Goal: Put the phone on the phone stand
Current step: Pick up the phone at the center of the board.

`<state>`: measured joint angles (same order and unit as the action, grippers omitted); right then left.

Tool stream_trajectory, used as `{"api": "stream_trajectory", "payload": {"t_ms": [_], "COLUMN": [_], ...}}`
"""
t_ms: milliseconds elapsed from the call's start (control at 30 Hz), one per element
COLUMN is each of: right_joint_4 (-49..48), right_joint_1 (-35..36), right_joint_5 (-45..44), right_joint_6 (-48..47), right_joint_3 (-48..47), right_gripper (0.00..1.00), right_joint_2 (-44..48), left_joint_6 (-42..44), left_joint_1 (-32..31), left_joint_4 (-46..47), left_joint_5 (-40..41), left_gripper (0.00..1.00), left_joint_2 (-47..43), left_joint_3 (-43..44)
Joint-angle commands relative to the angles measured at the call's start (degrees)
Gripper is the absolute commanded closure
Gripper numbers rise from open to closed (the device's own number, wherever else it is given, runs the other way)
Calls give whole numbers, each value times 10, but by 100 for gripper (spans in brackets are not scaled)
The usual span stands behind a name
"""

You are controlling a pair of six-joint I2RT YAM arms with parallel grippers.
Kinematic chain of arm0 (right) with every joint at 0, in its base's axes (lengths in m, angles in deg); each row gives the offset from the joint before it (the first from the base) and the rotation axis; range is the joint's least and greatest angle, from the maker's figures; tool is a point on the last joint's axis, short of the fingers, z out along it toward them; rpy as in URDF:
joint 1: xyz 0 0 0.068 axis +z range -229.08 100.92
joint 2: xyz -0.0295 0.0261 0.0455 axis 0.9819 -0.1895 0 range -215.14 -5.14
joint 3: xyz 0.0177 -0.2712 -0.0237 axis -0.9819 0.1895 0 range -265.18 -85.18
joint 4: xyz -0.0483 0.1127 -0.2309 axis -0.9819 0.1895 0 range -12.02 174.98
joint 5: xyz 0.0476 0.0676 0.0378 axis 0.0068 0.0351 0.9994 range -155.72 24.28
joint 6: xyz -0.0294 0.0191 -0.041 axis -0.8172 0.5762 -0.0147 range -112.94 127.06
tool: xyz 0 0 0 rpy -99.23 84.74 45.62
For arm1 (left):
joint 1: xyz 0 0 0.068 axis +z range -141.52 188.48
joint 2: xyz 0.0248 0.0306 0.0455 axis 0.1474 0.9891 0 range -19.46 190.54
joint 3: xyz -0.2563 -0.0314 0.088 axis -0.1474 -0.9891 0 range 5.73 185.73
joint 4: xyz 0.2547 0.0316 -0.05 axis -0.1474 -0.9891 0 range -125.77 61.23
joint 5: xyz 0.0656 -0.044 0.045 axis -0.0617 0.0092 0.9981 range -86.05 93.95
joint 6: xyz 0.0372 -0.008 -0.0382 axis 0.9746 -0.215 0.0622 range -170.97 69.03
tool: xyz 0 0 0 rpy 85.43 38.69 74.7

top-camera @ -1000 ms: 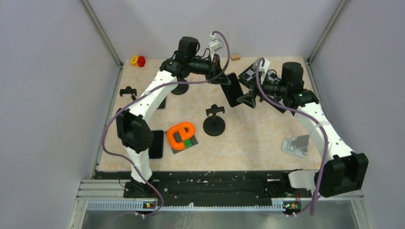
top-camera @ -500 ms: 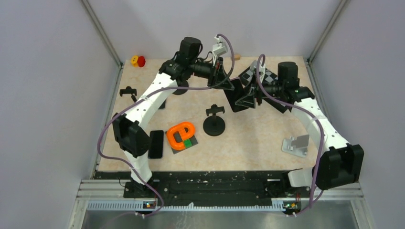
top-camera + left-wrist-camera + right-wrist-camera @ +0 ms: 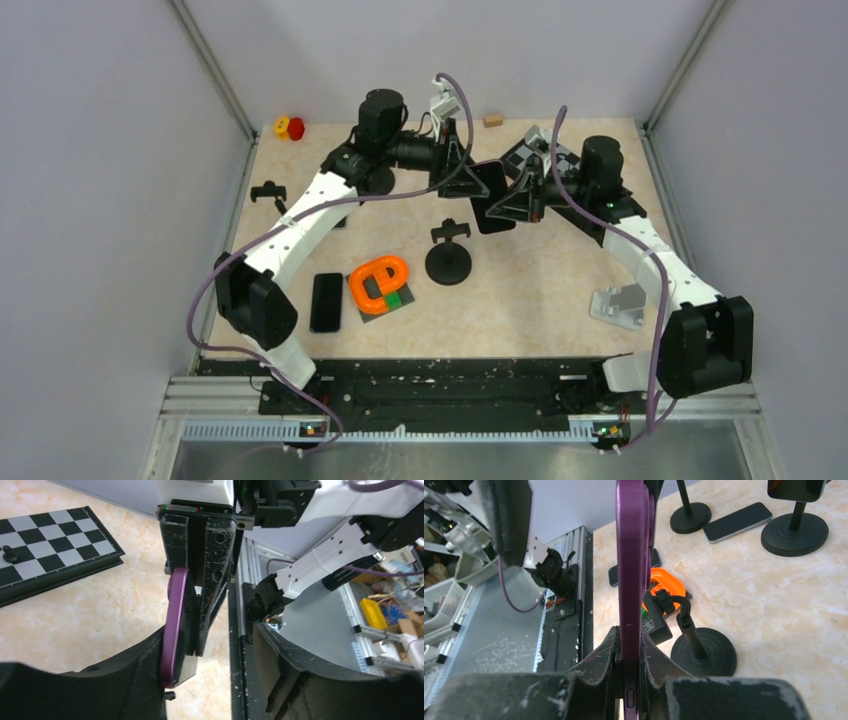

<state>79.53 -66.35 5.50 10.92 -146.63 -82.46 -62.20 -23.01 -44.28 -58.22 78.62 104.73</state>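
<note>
While your right gripper (image 3: 630,636) clamps the phone (image 3: 630,555) and the left gripper (image 3: 206,645) stands released, that edge grip may let it pivot near the centre-frame phone stand (image 3: 449,255).

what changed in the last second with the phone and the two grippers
The right gripper closed on the purple phone, and the left gripper opened its jaws: a mid-air handover. The black phone stand and orange object stayed put.

right end effector (image 3: 630,636): clamps purple phone (image 3: 631,555) edge-on | phone stand (image 3: 702,651): upright
</note>
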Motion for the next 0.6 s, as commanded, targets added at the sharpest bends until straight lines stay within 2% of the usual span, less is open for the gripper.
{"api": "stream_trajectory", "payload": {"t_ms": [0,100,233,367,567], "right_joint_4": [-238,-312,-372,-411,-432], "right_joint_1": [1,0,1,1,5], "right_joint_5": [11,15,18,19,19], "right_joint_6": [170,232,280,311,328], "right_joint_3": [18,39,57,67,74], "right_gripper": [100,100,100,100,100], "right_joint_2": [30,25,17,10,2], "left_joint_6": [-107,-146,-170,-202,-222], "left_joint_1": [-1,-1,-2,-3,-5], "left_joint_4": [135,193,224,254,262], "left_joint_5": [-1,9,24,23,19], "left_gripper": [32,28,28,32,44], "left_joint_2": [-56,-61,-59,-45,-20], "left_joint_3": [-57,-93,-115,-112,-90]}}
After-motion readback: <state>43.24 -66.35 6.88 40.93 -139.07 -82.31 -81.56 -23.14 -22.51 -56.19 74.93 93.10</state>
